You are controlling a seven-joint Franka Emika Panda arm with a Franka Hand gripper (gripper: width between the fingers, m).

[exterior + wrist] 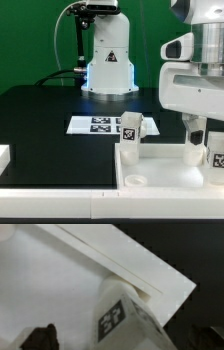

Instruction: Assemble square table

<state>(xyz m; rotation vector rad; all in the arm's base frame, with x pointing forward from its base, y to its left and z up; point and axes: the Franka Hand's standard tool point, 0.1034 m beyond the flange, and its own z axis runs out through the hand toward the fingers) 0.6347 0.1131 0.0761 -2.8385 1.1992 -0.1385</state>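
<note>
The white square tabletop (pixel 160 172) lies at the front of the black table, rim up. A white leg with a tag (pixel 130 134) stands upright at its far corner on the exterior view's left. A second leg (pixel 195 151) stands at the far rim, by my gripper's finger. A third tagged leg (pixel 216 152) is at the exterior view's right edge. In the wrist view a tagged leg (pixel 128 317) rises from the tabletop's corner (pixel 60 286) between my fingers. One dark fingertip (pixel 40 338) stands apart from it. My gripper (pixel 120 343) looks open around the leg.
The marker board (pixel 98 124) lies on the black table behind the tabletop. The robot's base (pixel 108 60) stands at the back. A white object (pixel 4 155) shows at the exterior view's left edge. The arm's big white body (pixel 195 70) hangs over the right side.
</note>
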